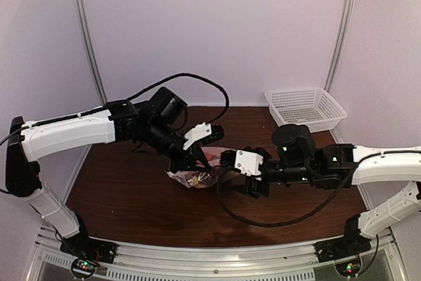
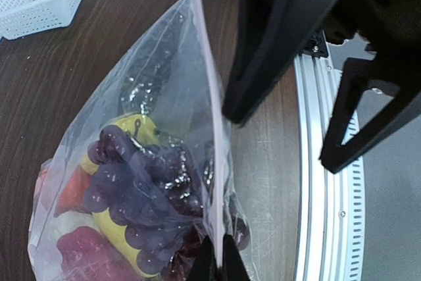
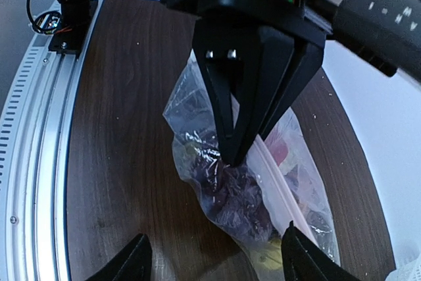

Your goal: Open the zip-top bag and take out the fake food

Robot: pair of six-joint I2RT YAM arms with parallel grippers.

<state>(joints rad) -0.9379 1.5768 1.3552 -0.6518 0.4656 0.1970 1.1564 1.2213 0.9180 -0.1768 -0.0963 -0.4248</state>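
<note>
A dark brown wood-grain table (image 1: 125,195) fills the lower half of the top view. It is closed in by pale lilac walls (image 1: 217,24), with a ribbed aluminium rail (image 1: 217,255) along its near edge. A white mesh basket (image 1: 306,107) stands at the upper right of the table, against the back wall.

The zip-top bag (image 1: 196,177) sits at the centre of the table, between the two arms. In the left wrist view its pinkish-white zip strip (image 2: 206,77) runs as one taut, straight line from the top edge of the frame down to the bottom centre, leaning slightly right as it descends. The bag's body billows to the left of the strip. Whether the mouth is parted cannot be told.

The plastic is clear, creased and glinting. The fake food is bunched at the lower left of that view: a dark purple grape cluster (image 2: 141,185) over a yellow piece (image 2: 133,126), with orange-red (image 2: 74,189) and deep red (image 2: 82,247) pieces beside them.

The left tool (image 2: 217,262) is pinched tight on the strip at the bottom of the frame. The right tool (image 3: 214,245) is spread wide, and the bag lies beside its dark fingers (image 3: 128,262).
</note>
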